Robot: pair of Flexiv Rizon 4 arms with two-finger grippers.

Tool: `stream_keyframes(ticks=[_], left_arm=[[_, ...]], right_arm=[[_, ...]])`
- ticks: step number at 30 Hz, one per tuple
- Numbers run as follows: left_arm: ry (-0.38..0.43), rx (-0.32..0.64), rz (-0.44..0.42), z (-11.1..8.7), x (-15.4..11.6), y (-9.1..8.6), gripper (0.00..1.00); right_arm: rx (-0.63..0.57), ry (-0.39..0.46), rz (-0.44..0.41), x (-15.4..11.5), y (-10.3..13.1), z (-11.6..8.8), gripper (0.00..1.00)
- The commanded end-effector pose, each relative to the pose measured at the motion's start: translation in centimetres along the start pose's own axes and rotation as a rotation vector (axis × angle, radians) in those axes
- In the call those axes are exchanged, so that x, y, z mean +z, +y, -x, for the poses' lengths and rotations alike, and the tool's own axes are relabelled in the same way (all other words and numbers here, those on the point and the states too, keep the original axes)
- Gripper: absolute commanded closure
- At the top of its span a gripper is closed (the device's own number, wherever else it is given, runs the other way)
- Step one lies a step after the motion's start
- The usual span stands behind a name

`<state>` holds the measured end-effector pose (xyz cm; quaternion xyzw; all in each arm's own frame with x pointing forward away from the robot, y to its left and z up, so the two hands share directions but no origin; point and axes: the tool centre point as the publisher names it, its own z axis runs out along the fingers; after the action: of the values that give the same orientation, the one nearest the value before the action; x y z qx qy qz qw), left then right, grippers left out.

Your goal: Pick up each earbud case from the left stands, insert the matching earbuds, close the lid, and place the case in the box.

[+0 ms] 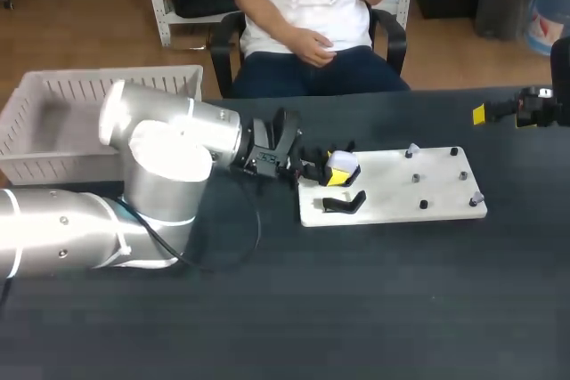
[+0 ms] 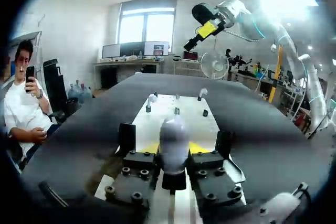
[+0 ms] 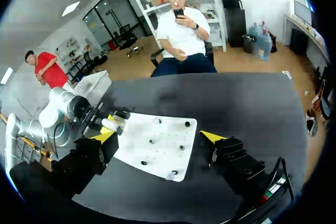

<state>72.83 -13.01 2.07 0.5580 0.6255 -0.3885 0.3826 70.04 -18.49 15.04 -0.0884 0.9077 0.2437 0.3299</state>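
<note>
At left end of white board [image 1: 401, 209]: L gripper [image 2: 174, 148], lying level just above the surface, fingers closed, one on each side of white earbud case [image 1: 344, 163]. In L wrist view, fingers against both sides of case, so clamped. Case upright, on its stand at board's left end, w/ yellow tips flanking it. Just beside it, toward robot's side of board: a black stand [image 1: 343, 204], apart from the gripper. Across rest of board: small dark pegs [image 1: 416, 178], two w/ pale bits on top, too small to identify. L arm [image 1: 169, 144] in from view's left, crossing dark table [image 1: 356, 309]. White slatted box [image 1: 53, 100] at table's far left corner, behind L arm, well apart from board and case. R gripper [image 3: 158, 137] up above table beyond board's right end, well apart from case, fingers spread wide w/ nothing held; in R wrist view, board and L gripper ahead of and under it.
</note>
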Motion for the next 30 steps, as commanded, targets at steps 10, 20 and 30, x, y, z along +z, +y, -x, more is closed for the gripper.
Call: stream_keyframes(ticks=[10, 20, 30], left_arm=[[-0.076, 0.054, 0.036, 3.7, -1.6, 0.3, 1.00], [-0.110, 0.125, 0.046, 8.1, 0.1, 0.4, 1.00], [-0.089, 0.179, 0.002, 10.1, 2.8, 0.2, 1.00]], right_arm=[[-0.001, 0.000, -0.001, 0.0, 0.0, 0.0, 0.00], [-0.029, 0.053, 0.045, 2.4, 2.9, -1.3, 0.00], [-0.059, 0.100, 0.124, 4.1, 6.1, -2.8, 0.00]])
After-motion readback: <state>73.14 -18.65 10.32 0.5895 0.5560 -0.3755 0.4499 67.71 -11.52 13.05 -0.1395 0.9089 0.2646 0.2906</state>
